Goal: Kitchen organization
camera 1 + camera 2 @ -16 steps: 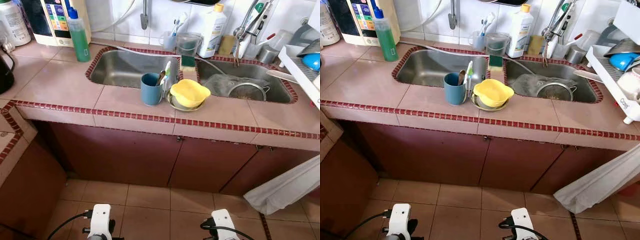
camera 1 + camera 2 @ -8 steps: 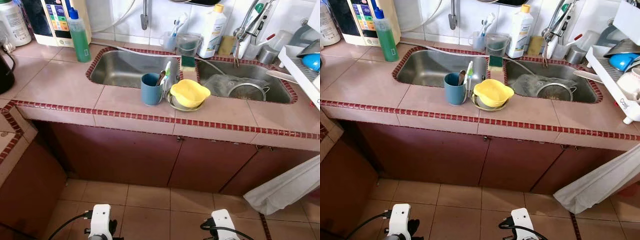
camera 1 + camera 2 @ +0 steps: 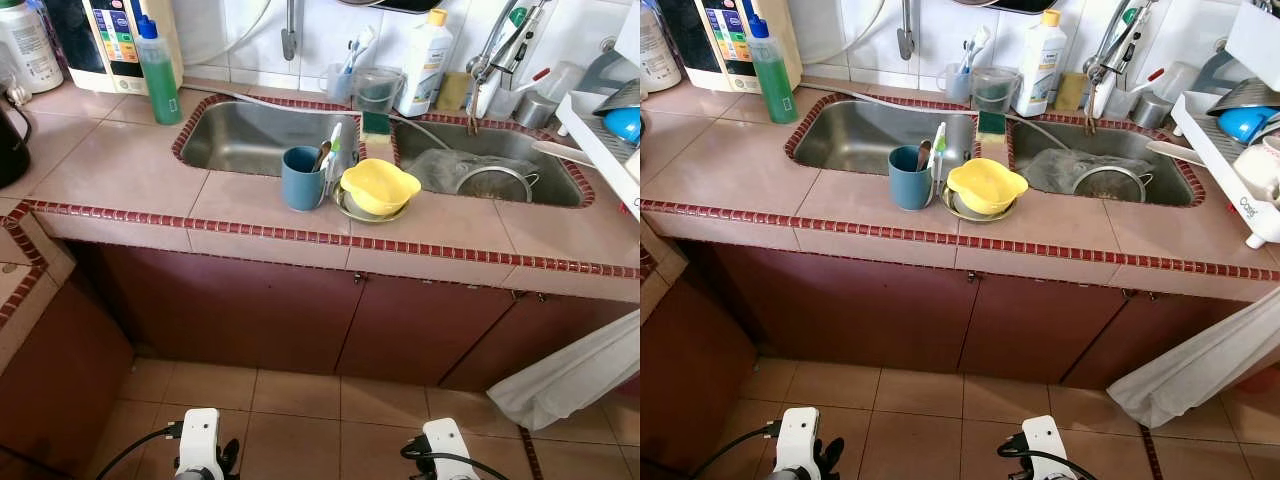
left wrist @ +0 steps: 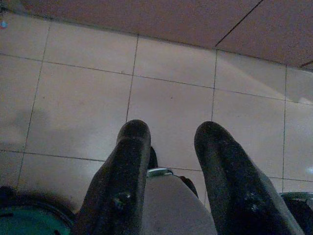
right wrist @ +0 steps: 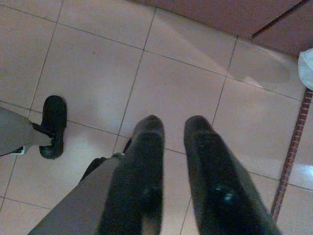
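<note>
Left eye view: both arms hang idle, low over the floor tiles (image 3: 300, 400), wrists well below and in front of the counter (image 3: 120, 170). Left gripper (image 4: 171, 142): fingers parted by a modest gap, holding nothing. Right gripper (image 5: 173, 129): fingers a narrow gap apart, also empty.

Task items sit up on the counter, well above and ahead of both grippers, on the strip between the two sinks' front edge and the counter lip, likely parked there for sorting. Blue cup (image 3: 302, 178) stands upright, long axis vertical, mouth up; utensils (image 3: 328, 152) in it lean toward the sink. Yellow bowl (image 3: 379, 185), touching-close beside the cup, rests on a plate (image 3: 345, 207), opening up, slightly tilted.
</note>
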You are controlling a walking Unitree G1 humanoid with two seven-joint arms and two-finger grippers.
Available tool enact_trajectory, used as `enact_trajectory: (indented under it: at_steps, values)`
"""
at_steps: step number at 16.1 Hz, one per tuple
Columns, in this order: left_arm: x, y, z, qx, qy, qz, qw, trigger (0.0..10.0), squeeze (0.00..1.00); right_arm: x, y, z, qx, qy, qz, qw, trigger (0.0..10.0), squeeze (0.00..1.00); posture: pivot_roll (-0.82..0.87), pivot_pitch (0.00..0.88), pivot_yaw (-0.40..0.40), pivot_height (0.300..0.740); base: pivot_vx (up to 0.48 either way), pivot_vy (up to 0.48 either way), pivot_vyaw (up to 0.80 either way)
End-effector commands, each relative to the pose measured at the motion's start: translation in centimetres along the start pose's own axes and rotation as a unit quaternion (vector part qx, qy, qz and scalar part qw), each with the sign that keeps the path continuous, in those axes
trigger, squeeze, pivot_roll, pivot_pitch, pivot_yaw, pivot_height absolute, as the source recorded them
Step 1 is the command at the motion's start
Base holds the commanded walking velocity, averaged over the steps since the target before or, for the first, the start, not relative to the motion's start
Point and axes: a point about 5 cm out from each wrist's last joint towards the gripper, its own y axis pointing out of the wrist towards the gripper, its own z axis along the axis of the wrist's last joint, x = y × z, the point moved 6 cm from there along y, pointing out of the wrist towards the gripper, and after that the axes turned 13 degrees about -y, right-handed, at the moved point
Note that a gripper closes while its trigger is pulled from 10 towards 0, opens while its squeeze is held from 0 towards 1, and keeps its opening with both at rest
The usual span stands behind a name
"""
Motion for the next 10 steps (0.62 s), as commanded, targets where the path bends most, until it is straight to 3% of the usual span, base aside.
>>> enact_trajectory:
  at_steps: [1, 6, 10]
  values:
    - [0.1, 0.0, -0.3, -0.004, -0.001, -0.003, 1.000, 10.0, 1.00, 0.4, 0.0, 0.1, 0.001, 0.003, -0.007, 1.000, 10.0, 1.00, 0.08, 0.026, -0.071, 0.740, 0.000, 0.000, 0.00]
    - [0.3, 0.0, 0.1, 0.005, 0.009, -0.009, 1.000, 10.0, 1.00, 0.6, 0.0, 0.2, 0.003, -0.002, -0.009, 1.000, 10.0, 1.00, 0.08, 0.029, -0.071, 0.740, 0.000, 0.000, 0.00]
    - [0.8, 0.0, 1.0, 0.028, 0.035, -0.029, 0.999, 10.0, 1.00, 1.0, 0.3, 2.9, 0.048, -0.013, -0.009, 0.999, 10.0, 1.00, 0.07, 0.036, -0.066, 0.740, 0.000, 0.000, 0.00]
